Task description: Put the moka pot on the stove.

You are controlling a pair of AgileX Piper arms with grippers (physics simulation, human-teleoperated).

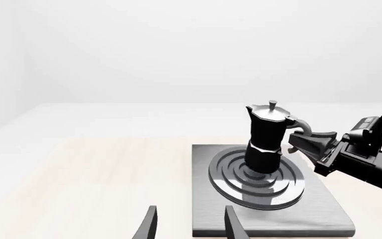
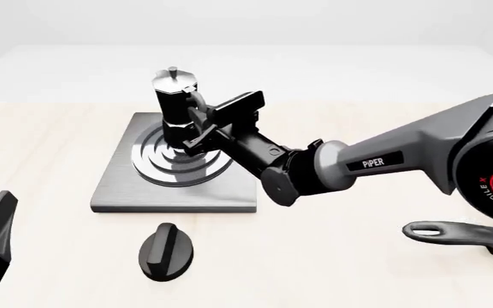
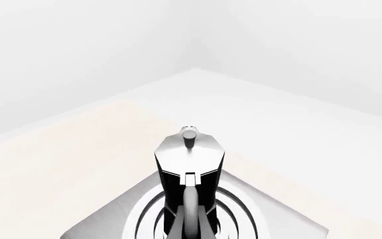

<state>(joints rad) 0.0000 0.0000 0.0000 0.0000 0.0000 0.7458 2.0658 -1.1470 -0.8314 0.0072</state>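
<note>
Moka pot [image 2: 175, 106] stands upright on the stove [image 2: 118, 186], on the burner rings. Right gripper [image 2: 198, 123] sits at the pot's handle; whether it clamps or has let go, cannot tell. Left gripper [image 1: 189, 226] spread, holding nothing, near the stove. Judgement: release gently, back straight off without tipping. Arm reads "PiPER", "AGILE X".

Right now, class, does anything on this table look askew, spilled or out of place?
Nothing stands out. The moka pot stands upright on the stove rings, the right claw at its handle. A black knob lies in front.
</note>
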